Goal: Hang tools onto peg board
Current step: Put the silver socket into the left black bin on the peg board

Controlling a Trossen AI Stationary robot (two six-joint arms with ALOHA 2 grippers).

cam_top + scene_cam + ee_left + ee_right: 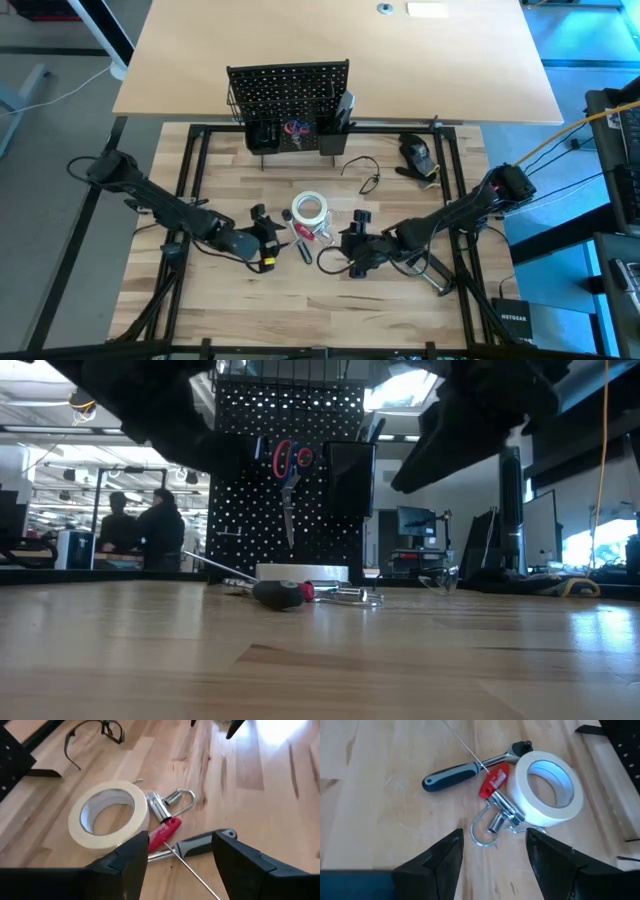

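A white tape roll [309,210] lies flat on the wooden table. Silver sockets and metal hooks lie beside it with a red-handled hex key, touching a dark-handled ratchet [200,845]. Red-handled scissors [295,128] hang on the upright black peg board [288,90] at the far side. My left gripper [268,228] hovers open just left of the pile, above the table. My right gripper [348,232] hovers open just right of it. In the left wrist view the left gripper [180,865] frames the ratchet handle. In the right wrist view the right gripper [495,855] frames the silver sockets and hooks.
Clear safety glasses [362,172] lie between the pile and the peg board. A bulky black device [418,155] sits at the far right. Black cups [335,125] hang on the board. People [150,525] stand in the room behind. Bare wood lies toward the near edge.
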